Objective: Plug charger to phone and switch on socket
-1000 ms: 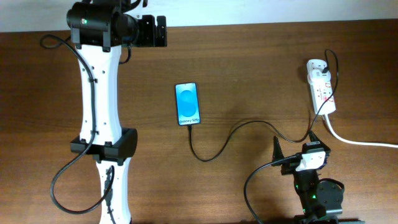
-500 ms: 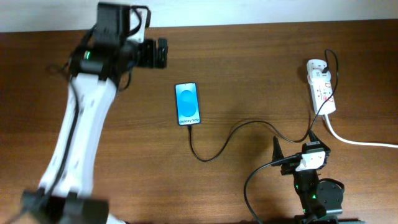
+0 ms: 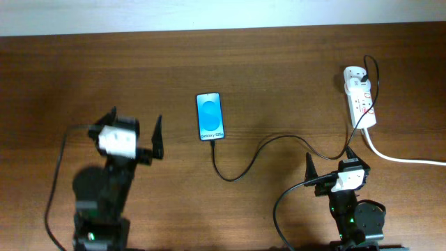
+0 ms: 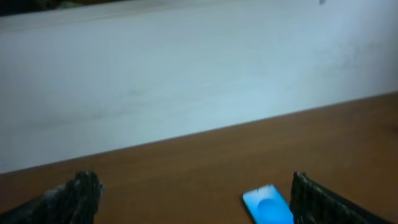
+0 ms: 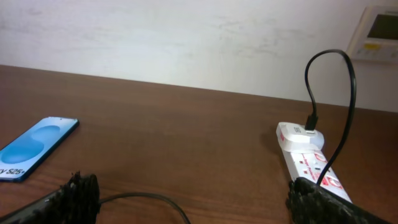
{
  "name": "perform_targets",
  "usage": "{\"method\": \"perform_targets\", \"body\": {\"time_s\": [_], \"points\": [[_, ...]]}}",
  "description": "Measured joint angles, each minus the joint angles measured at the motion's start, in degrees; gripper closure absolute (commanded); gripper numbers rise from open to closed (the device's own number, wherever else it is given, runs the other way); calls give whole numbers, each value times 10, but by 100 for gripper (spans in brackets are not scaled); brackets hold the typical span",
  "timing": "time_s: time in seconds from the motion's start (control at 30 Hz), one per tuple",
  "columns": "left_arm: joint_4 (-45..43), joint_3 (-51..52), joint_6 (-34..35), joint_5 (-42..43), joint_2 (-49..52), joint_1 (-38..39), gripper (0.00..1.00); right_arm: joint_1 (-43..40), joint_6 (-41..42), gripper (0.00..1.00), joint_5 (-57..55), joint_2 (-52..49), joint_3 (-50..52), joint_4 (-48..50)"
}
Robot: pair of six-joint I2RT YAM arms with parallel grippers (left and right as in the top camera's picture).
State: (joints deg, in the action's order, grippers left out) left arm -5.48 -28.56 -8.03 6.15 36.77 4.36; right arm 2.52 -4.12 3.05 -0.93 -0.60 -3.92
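Table (image 3: 279,77): dark brown wood, grain running left to right, surface matte. Wall (image 5: 155,37) behind the far edge: plain white, lightly scuffed. Small beige wall panel (image 5: 379,34) with a dark display, mounted at upper right in the right wrist view.

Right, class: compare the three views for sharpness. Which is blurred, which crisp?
Left wrist: soft throughout, the phone a smeared blue patch. Right wrist: crisp, the socket and its red marks sharply drawn. Overhead: mostly sharp, only the left gripper looks slightly smeared.
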Motion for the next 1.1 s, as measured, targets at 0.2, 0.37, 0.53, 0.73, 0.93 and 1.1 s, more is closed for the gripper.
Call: {"method": "perform_targets", "body": {"time_s": [0.2, 0.37, 0.53, 0.73, 0.93, 1.1], "points": [[-19, 150, -62, 0, -228, -10, 1, 0, 0, 1, 0, 0, 0, 0], [-18, 234, -74, 0, -321, -34, 1, 0, 0, 1, 0, 0, 0, 0], [0, 275, -75, 0, -358, -37, 1, 0, 0, 1, 0, 0, 0, 0], [93, 278, -72, 0, -360, -37, 1, 0, 0, 1, 0, 0, 0, 0], [93, 278, -72, 1, -360, -37, 1, 0, 0, 1, 0, 0, 0, 0], [93, 278, -72, 1, -360, -37, 1, 0, 0, 1, 0, 0, 0, 0]]}}
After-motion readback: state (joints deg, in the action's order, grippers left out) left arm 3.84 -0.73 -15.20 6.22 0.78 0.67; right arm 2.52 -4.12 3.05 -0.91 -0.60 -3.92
